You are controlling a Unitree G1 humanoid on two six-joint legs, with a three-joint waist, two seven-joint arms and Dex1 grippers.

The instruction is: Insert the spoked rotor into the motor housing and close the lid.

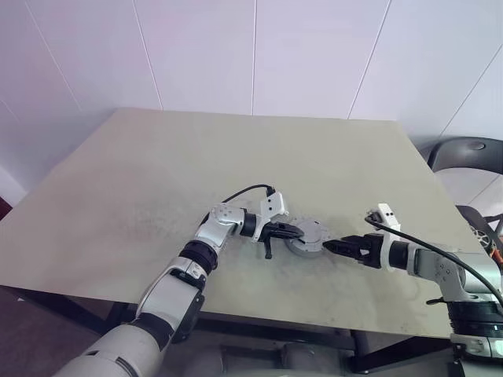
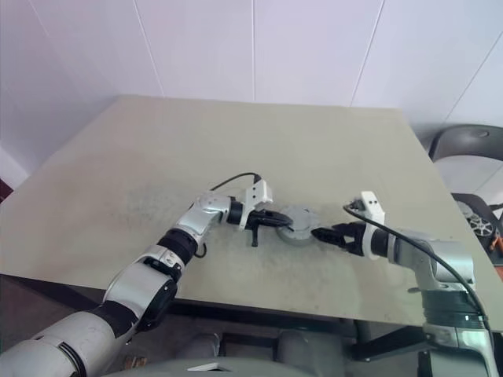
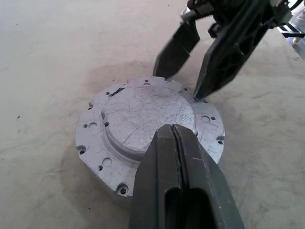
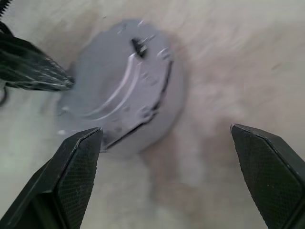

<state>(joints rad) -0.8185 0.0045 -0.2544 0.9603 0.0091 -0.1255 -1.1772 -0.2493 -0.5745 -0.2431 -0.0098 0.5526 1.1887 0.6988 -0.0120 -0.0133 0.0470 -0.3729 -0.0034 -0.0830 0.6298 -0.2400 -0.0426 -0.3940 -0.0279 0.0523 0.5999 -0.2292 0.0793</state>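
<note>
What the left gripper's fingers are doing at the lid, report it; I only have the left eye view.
Observer: The left gripper is shut, its tip over the lid's raised centre. I cannot tell whether it touches.
Operator: Now give me the right gripper.
Observer: The right gripper is open wide and points at the lid, with nothing between its fingers.
Operator: Check the seam.
Observer: The right wrist view shows a dark gap along part of the seam between lid and motor housing; the lid may not sit flush.
</note>
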